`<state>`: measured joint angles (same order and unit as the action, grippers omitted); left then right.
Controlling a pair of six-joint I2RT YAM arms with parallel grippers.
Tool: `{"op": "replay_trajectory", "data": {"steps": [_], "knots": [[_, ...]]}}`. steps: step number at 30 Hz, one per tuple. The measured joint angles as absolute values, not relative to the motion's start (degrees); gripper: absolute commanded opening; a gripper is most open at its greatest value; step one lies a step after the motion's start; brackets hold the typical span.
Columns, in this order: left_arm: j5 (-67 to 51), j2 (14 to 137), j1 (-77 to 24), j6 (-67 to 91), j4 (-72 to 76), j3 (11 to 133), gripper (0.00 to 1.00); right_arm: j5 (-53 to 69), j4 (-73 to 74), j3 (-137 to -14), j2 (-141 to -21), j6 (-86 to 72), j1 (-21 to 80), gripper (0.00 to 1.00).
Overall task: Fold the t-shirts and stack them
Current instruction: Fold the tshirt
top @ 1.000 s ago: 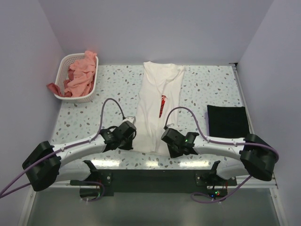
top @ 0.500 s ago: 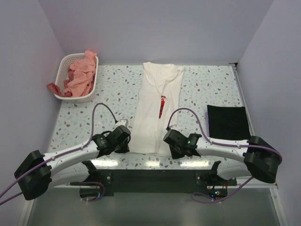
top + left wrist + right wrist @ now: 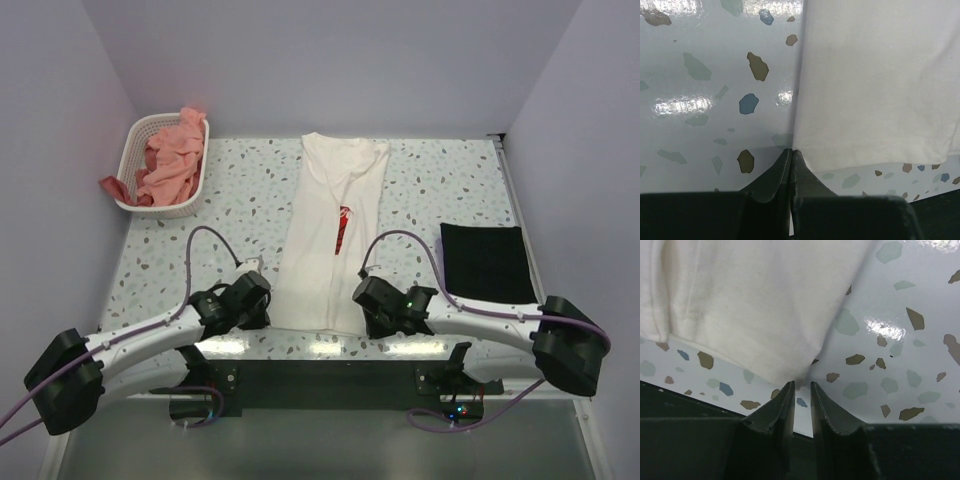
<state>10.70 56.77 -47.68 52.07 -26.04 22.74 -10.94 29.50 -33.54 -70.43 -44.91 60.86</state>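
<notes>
Cream-white t-shirt (image 3: 328,250) is lying lengthwise-folded, left hand (image 3: 791,156) pinching one hem corner, right hand (image 3: 801,390) narrowly parted at the other, likely needing a forward fold.

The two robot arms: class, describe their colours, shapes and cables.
Each arm has white link segments with bulky black joint housings. A lilac-purple cable loops along each one. The left gripper and the right gripper each end in two dark, tapered, wedge-shaped fingers.

Terrazzo table (image 3: 440,190): shirts (image 3: 330,240), basket (image 3: 150,165)
</notes>
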Motion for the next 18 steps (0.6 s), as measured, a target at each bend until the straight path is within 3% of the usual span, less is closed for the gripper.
{"op": "replay_trajectory", "data": {"steps": [1, 6, 14, 18], "knots": [[10.70, 56.29, -47.66, 51.94, -26.09, 22.74, 0.06, -10.83, 29.82, -33.54, -69.47, -45.12, 60.86, 0.32], [10.74, 54.78, -47.64, 51.88, -26.76, 23.00, 0.13, -10.59, 31.40, -33.63, -63.29, -45.98, 60.86, 0.44], [11.14, 53.49, -47.64, 51.42, -28.03, 24.16, 0.36, -11.05, 31.42, -33.71, -64.49, -47.46, 60.86, 0.51], [11.40, 53.23, -47.64, 51.44, -27.99, 24.34, 0.41, -10.72, 28.97, -31.53, -64.62, -49.56, 60.40, 0.51]]}}
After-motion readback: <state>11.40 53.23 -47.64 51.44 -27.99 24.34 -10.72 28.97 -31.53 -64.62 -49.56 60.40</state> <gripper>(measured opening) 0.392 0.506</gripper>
